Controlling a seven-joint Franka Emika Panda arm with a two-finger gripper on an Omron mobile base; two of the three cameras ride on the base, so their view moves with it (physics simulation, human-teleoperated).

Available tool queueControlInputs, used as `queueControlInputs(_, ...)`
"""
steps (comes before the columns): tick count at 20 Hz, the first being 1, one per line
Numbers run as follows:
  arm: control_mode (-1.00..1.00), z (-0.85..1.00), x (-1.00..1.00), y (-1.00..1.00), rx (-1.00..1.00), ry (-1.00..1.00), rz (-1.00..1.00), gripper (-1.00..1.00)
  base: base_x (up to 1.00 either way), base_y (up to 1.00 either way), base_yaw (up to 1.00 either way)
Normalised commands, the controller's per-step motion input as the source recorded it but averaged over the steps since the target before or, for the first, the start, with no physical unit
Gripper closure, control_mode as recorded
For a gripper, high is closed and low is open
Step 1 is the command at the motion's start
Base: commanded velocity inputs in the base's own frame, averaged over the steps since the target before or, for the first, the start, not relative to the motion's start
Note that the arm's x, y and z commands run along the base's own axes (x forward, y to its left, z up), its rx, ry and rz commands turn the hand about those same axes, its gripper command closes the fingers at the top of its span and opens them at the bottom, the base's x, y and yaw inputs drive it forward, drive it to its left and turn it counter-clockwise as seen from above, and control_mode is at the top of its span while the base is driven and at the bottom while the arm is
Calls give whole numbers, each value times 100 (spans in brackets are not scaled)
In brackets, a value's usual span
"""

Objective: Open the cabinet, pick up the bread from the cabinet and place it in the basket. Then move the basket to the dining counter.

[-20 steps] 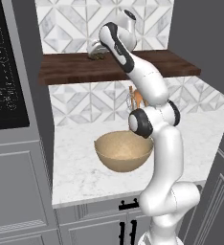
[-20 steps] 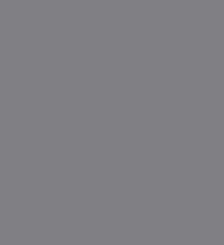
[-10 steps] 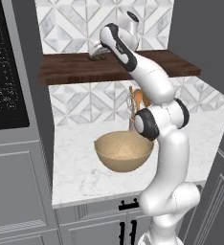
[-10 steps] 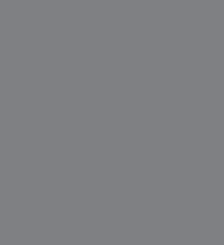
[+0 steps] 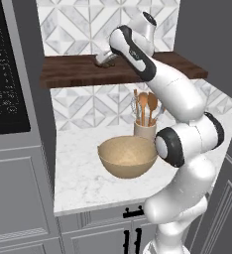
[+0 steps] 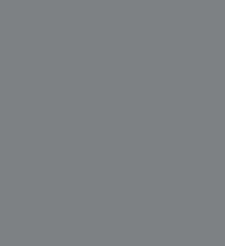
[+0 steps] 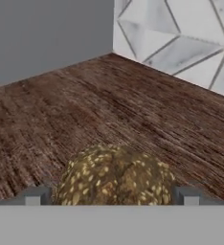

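The bread, a lumpy brown seeded lump, lies on the dark wooden cabinet shelf. My gripper is closed on the bread, with one fingertip on each side of it. In the left base view the arm reaches up to the shelf, and the gripper is down at the bread near the shelf's middle. Below it, the tan round basket stands on the marble counter.
A beige utensil holder with wooden spoons stands just behind the basket. A black oven panel fills the tall unit at the left. Grey panelled doors with black handles run under the counter. Tiled wall backs the shelf.
The hand has drawn back toward the shelf's front edge, bringing the bread with it. The elbow has swung out to the right. The basket has not moved.
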Motion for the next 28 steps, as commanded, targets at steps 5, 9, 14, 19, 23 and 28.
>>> queueControlInputs(5,-100,14,-100,-2,3,-9,-5,100,0,0,0)
queueControlInputs(9,-100,33,-100,-12,7,-4,-9,100,0,0,0)
queueControlInputs(14,-100,28,-100,-11,11,0,-11,100,0,0,0)
queueControlInputs(19,-100,0,-100,-5,2,7,-12,100,0,0,0)
queueControlInputs(23,-100,-14,-100,-4,0,20,-13,100,0,0,0)
queueControlInputs(28,-100,-56,-100,-21,0,24,-4,100,0,0,0)
